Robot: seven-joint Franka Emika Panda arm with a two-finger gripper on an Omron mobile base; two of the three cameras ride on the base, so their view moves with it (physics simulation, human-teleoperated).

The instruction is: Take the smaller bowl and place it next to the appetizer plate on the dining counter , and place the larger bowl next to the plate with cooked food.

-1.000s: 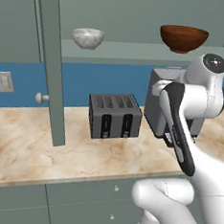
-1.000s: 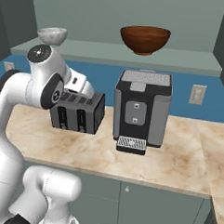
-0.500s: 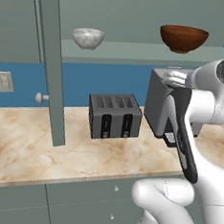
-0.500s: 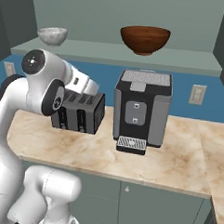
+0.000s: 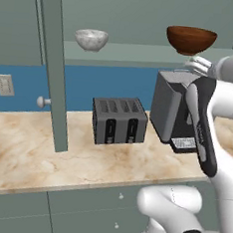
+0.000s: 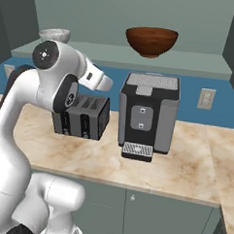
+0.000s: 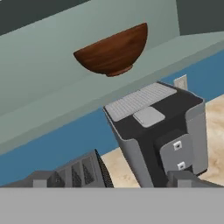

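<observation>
Two bowls shelved: larger bowl [image 5: 191, 40], smaller bowl [image 5: 91, 39] | claw [image 7: 113, 183] apart, empty

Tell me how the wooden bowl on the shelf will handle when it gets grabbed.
The wooden bowl looks rigid, so it should not flex in a grip. Its glossy, curved wall probably makes it slippery; gripping the rim seems safer. It stands on a small foot on the shelf, well above the coffee machine, so a nudge might rock it or slide it off.
</observation>
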